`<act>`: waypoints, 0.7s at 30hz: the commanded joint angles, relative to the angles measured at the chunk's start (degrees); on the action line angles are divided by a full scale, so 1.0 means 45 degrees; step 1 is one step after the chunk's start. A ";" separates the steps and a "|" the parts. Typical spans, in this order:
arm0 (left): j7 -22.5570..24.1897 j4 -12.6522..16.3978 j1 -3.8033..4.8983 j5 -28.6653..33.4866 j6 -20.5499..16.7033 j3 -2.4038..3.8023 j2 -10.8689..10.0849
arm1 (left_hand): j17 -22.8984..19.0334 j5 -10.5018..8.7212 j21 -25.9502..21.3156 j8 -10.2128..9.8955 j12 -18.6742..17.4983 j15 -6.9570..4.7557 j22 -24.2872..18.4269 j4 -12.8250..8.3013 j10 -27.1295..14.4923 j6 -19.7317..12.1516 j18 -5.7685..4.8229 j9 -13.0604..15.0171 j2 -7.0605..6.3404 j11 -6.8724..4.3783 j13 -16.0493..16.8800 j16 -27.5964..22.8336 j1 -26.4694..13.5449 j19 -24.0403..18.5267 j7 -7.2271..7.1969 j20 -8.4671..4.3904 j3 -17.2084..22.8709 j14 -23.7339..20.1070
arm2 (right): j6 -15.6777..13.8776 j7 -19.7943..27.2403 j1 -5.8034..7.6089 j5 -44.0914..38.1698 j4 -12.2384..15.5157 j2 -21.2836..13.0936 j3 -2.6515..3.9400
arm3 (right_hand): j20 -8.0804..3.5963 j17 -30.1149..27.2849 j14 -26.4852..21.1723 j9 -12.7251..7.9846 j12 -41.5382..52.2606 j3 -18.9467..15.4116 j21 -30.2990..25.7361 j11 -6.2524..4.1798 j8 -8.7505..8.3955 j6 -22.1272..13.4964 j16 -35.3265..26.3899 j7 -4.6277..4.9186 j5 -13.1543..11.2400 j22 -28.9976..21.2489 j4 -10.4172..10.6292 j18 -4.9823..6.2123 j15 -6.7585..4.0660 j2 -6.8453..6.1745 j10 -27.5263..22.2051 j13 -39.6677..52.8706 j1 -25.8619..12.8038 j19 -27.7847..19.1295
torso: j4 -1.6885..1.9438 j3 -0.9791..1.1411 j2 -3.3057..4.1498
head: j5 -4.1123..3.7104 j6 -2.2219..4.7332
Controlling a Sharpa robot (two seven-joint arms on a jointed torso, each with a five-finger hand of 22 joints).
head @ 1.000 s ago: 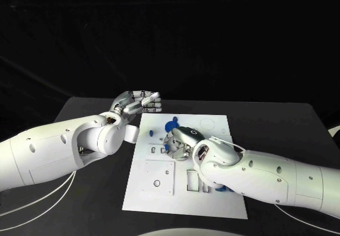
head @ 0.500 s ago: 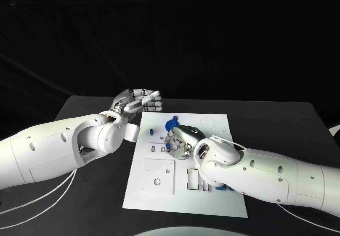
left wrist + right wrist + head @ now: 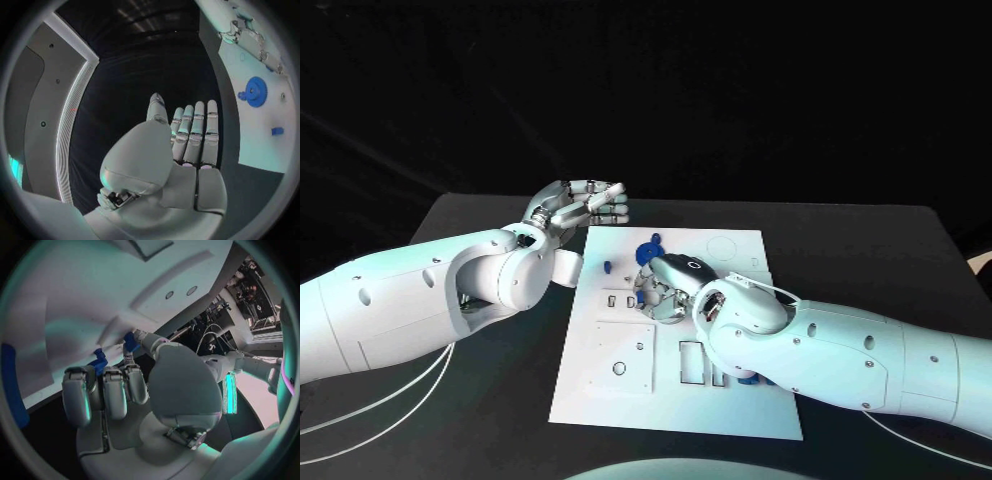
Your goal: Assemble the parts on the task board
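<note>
Left hand (image 3: 578, 206): unmoved since earlier, fingers straight, released, off the white task board's (image 3: 610, 385) 11 o'clock corner.
Right hand (image 3: 664, 285): unmoved, grasping small blue part (image 3: 131, 341).
Blue gear (image 3: 648, 250): unchanged, board's 12 o'clock.

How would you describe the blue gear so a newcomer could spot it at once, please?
Start at the white task board mid-table and look to its far edge. The blue gear sits there, just beyond the right robot hand. Unlike the small blue peg beside it, it is round and toothed.

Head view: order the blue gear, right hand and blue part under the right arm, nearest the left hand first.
1. Blue gear, farthest back.
2. Right hand, in the middle.
3. Blue part, nearest the robot, under the right arm.
</note>
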 commanded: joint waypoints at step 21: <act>0.0069 0.0003 0.0017 0.0026 0.0218 0.0009 0.0016 | 0.0016 -0.0079 -0.0067 -0.0055 -0.0043 0.0003 -0.0014 -0.0019 -0.0063 -0.0094 0.0104 0.0017 0.0138 -0.0052 0.0021 -0.0073 -0.0019 0.0032 0.0245 0.0082 -0.0081 -0.0115 | 0.0568 -0.0079 -0.0061 -0.0138 -0.0151 0.0055 -0.0072 | 0.0049 0.3355 0.1348 -0.0233 -0.0380 -0.0083 -0.0081 0.0196 -0.0489 -0.0663 0.0051 0.0298 -0.0115 0.2909 -0.0064 -0.0062 0.0129 -0.0556 -0.0398 0.1080 -0.0258 0.0800 | 0.0013 0.0015 0.0011 | 0.0002 -0.0070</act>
